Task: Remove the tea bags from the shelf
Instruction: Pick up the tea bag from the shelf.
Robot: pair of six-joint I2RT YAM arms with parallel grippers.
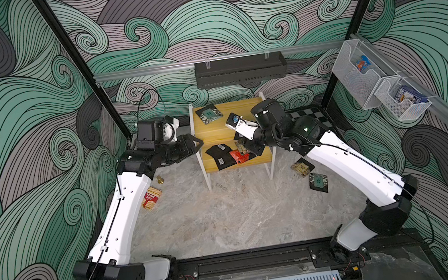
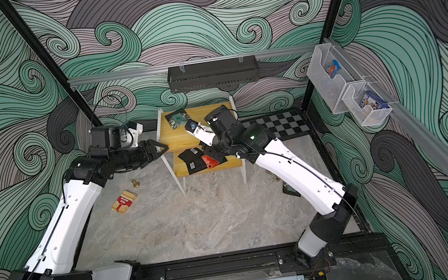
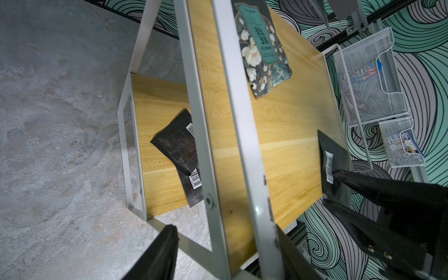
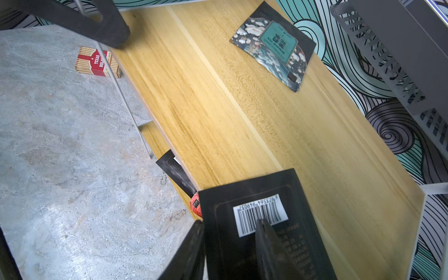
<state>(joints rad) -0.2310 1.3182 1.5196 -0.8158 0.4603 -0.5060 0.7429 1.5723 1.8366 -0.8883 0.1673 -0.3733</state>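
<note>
Tea bags (image 1: 220, 154) on yellow two-tier shelf (image 1: 215, 131), right hand (image 4: 230, 221) closing on black barcoded tea bag (image 4: 254, 189) at top board, left hand (image 3: 225, 228) open, empty.

shelf (image 1: 215, 131) | upper board: teal tea bag (image 1: 209, 113) | lower board: black tea bags (image 1: 215, 152)

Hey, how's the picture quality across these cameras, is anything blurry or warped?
Right wrist view: the shelf board and the black tea bag barcode read sharp. Left wrist view: crisp on the teal tea bag. In both top views: softer detail, wide-angle perspective splaying the black posts.
</note>
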